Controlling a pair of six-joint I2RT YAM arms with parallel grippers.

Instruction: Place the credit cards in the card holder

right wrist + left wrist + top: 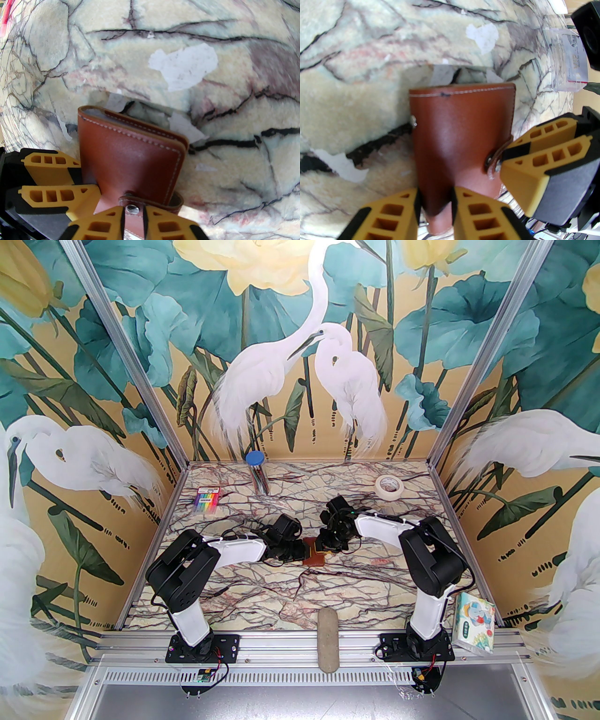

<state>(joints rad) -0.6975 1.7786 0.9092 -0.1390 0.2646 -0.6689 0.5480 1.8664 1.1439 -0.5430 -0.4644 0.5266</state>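
Grippers meet mid-table seen from above: left gripper (300, 550) and right gripper (322, 544) close in on the brown holder (313, 560), which is held folded above the table (328, 601). From the left wrist, the left jaws clamp the holder's near edge, seemingly to anchor it. From the right wrist, the right jaws pinch the snap tab (132, 225), probably to unfasten it for cards.

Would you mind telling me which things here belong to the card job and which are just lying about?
Job: card holder; left gripper, pinching its edge; right gripper, pinching its snap tab.
Lying about: pen pack; blue-lidded tube; tape roll; tissue pack; grey oblong pad.
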